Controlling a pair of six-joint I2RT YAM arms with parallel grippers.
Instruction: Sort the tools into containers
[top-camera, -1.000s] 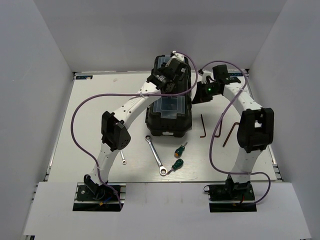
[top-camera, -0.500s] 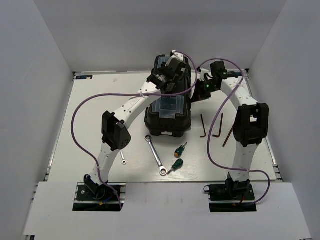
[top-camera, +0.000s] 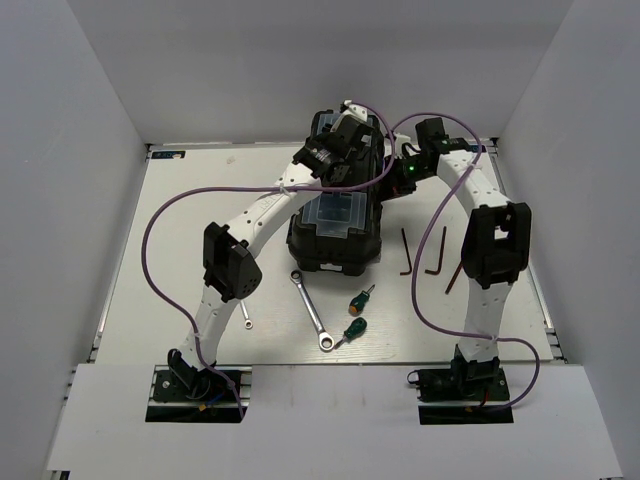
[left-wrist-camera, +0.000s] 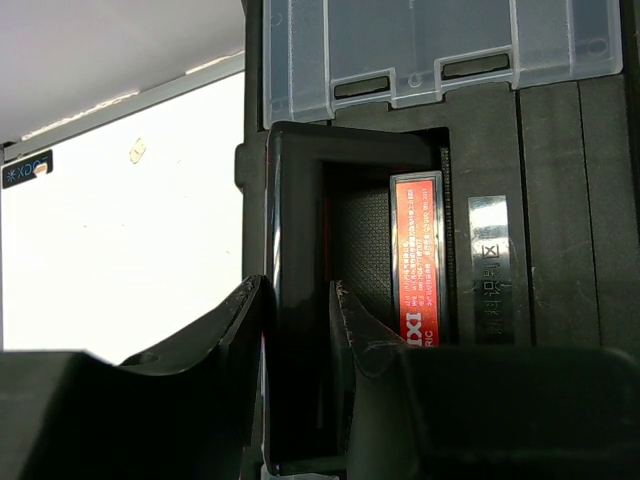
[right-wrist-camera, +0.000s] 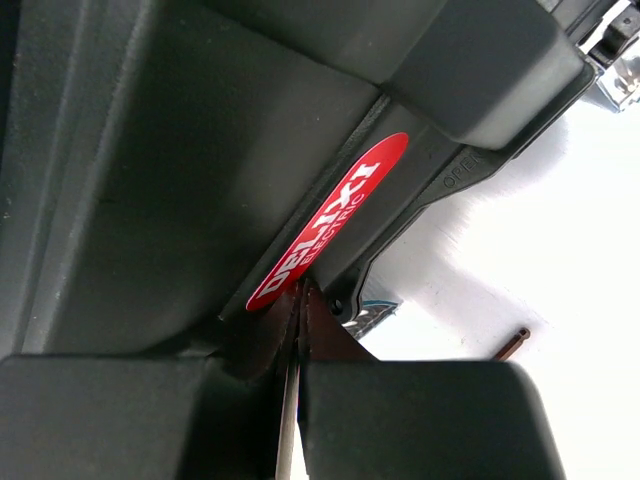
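Atop the toolbox (top-camera: 335, 250), left claw (left-wrist-camera: 297, 300) pinching the handle (left-wrist-camera: 300, 190), right claw (right-wrist-camera: 300, 300) pressed together beside it

From above, the far half of the toolbox (top-camera: 335, 245) is partly covered by the left arm (top-camera: 262, 210), with the right arm (top-camera: 470, 185) beside it, and the short wrench (top-camera: 245, 319) is partly hidden under the left one. At the left wrist the handle (left-wrist-camera: 296, 240) is masked by the fingers (left-wrist-camera: 362, 335) and the clear organiser lid (left-wrist-camera: 440, 45) is cropped; at the right wrist only the tip of a hex key (right-wrist-camera: 516, 342) is shown

Left arm (top-camera: 255, 212) and right arm (top-camera: 478, 195) both arch inward; left tool (left-wrist-camera: 296, 292) has fingers partway apart, right tool (right-wrist-camera: 301, 300) is pinched tight together.
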